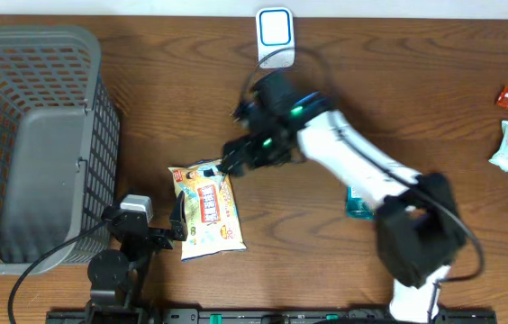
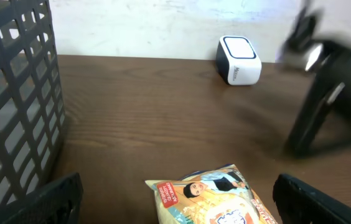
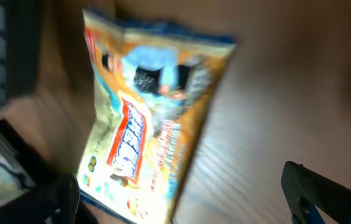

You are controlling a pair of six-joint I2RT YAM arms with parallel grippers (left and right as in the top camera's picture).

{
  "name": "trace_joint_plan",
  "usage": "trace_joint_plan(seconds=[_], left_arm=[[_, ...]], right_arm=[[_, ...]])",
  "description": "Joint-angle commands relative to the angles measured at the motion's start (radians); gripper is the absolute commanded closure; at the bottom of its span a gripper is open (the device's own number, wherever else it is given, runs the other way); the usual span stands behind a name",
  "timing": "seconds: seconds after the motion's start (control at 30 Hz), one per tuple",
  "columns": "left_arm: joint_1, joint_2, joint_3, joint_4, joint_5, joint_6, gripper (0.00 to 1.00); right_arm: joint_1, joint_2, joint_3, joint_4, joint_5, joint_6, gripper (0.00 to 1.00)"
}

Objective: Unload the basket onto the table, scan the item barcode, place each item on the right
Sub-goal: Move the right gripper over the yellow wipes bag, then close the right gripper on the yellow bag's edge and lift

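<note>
- Brown tabletop [image 1: 146,54] holds a snack bag [image 1: 207,209] near its front edge.
- Left gripper [image 1: 179,221] is just beside the bag, fingers wide apart.
- Right gripper [image 1: 230,166] is over the bag's far end, fingers apart too.

Note that the surface [image 1: 173,108] is brown wood grain, smooth with a dull sheen. At nine o'clock, the basket [image 1: 38,40] is matt grey plastic lattice. The snack bag [image 1: 207,209] at six o'clock is glossy printed film, creased. The scanner [image 1: 275,29] at twelve o'clock is smooth white plastic with a blue trim. The right arm [image 1: 353,157] has a smooth white shell over matt black parts.
</note>
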Motion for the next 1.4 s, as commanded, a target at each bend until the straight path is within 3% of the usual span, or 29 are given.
trace_joint_plan(seconds=[0.0, 0.17, 0.3, 0.33, 0.37, 0.4, 0.43, 0.47, 0.5, 0.87, 1.03, 1.07, 1.13, 1.23, 1.37], left_arm=[[0.003, -0.005, -0.016, -0.024, 0.013, 0.013, 0.02], [0.003, -0.005, -0.016, -0.024, 0.013, 0.013, 0.02], [0.003, -0.005, -0.016, -0.024, 0.013, 0.013, 0.02], [0.003, -0.005, -0.016, -0.024, 0.013, 0.013, 0.02], [0.003, -0.005, -0.016, -0.023, 0.013, 0.013, 0.02], [0.003, -0.005, -0.016, -0.024, 0.013, 0.013, 0.02], [0.003, -0.005, -0.016, -0.024, 0.013, 0.013, 0.02], [0.003, -0.005, -0.016, -0.024, 0.013, 0.013, 0.02], [0.003, -0.005, -0.016, -0.024, 0.013, 0.013, 0.02], [0.003, -0.005, -0.016, -0.024, 0.013, 0.013, 0.02], [0.003, -0.005, -0.016, -0.024, 0.013, 0.013, 0.02], [0.003, -0.005, -0.016, -0.024, 0.013, 0.013, 0.02], [0.003, -0.005, -0.016, -0.024, 0.013, 0.013, 0.02], [0.003, -0.005, -0.016, -0.024, 0.013, 0.013, 0.02], [0.003, -0.005, -0.016, -0.024, 0.013, 0.013, 0.02]], right_arm=[[0.074, 0.062, -0.004, 0.013, 0.059, 0.063, 0.01], [0.152, 0.115, -0.004, -0.006, 0.235, 0.173, 0.01], [0.206, 0.155, -0.004, 0.013, 0.258, 0.191, 0.02], [0.219, 0.166, -0.004, 0.022, 0.273, 0.196, 0.08], [0.23, 0.175, -0.004, 0.023, 0.298, 0.213, 0.24], [0.242, 0.186, -0.004, 0.02, 0.338, 0.244, 0.46], [0.251, 0.193, -0.004, 0.01, 0.375, 0.274, 0.74], [0.256, 0.198, -0.004, -0.002, 0.406, 0.305, 0.94], [0.258, 0.198, -0.004, -0.019, 0.433, 0.332, 0.99], [0.109, 0.035, 0.004, -0.293, 0.719, 0.439, 0.99], [-0.005, -0.063, 0.004, -0.294, 0.741, 0.288, 0.98], [-0.021, -0.077, 0.004, -0.294, 0.739, 0.266, 0.87], [-0.052, -0.11, 0.004, -0.297, 0.738, 0.23, 0.55], [-0.084, -0.174, 0.005, -0.294, 0.713, 0.2, 0.33], [-0.088, -0.247, 0.005, -0.277, 0.685, 0.201, 0.21]])
